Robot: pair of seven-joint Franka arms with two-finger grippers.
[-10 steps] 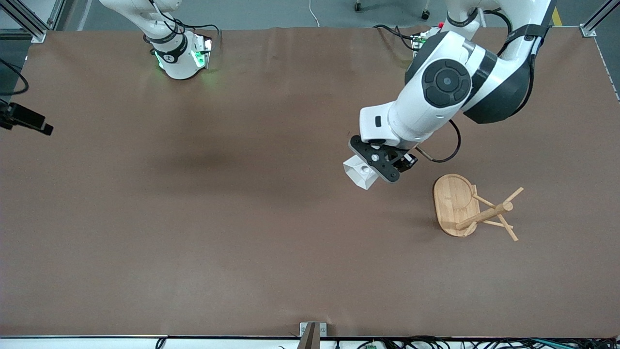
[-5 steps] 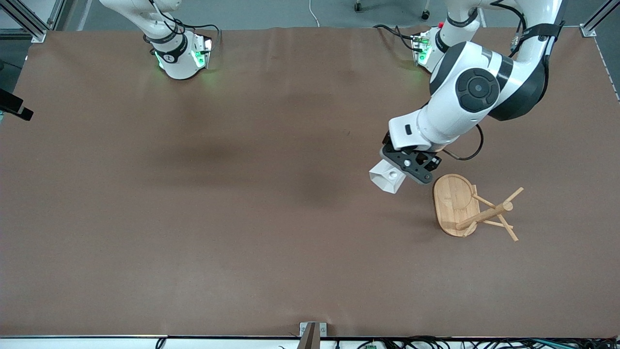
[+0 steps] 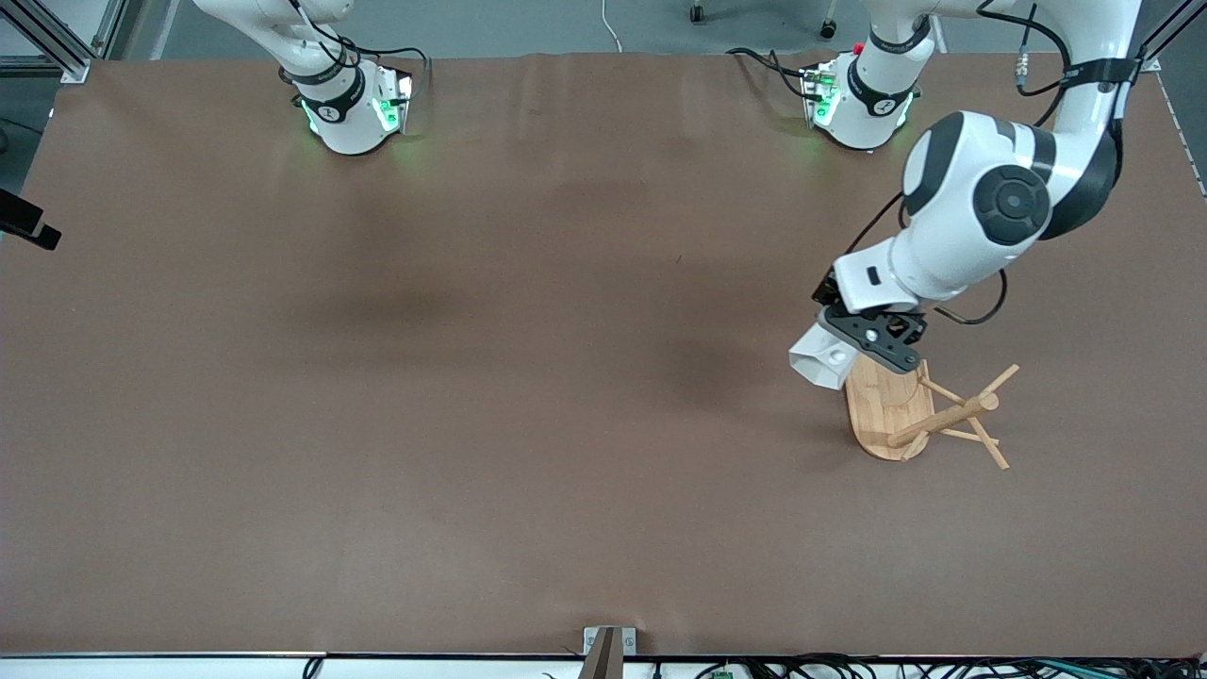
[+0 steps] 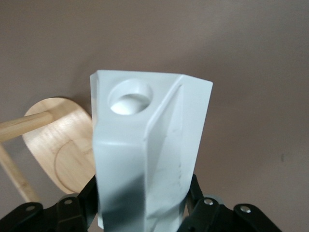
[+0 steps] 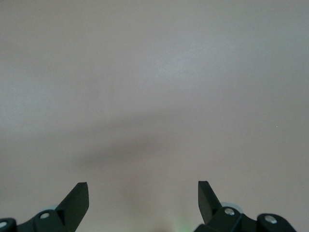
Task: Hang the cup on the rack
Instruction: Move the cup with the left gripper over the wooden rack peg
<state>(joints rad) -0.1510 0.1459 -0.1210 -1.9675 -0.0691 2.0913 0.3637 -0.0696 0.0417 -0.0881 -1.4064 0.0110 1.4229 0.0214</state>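
My left gripper (image 3: 851,350) is shut on the white faceted cup (image 3: 818,359) and holds it in the air, over the edge of the rack's oval base. In the left wrist view the cup (image 4: 149,145) fills the space between the black fingers (image 4: 79,203), with the round hole of its tab handle pointing away from the hand. The bamboo rack (image 3: 884,404) rests on the table toward the left arm's end, its post and thin pegs (image 3: 948,415) pointing away from the cup; its base (image 4: 58,145) also shows in the left wrist view. My right gripper (image 5: 143,193) is open and empty over bare table.
The brown table (image 3: 471,377) stretches wide around the rack. A black part (image 3: 24,222) shows at the edge of the front view at the right arm's end. A metal bracket (image 3: 608,646) sits at the table's near edge.
My left gripper has carried the cup across the table toward the left arm's end, from well clear of the rack to over the rim of its base. The black part shifted slightly.
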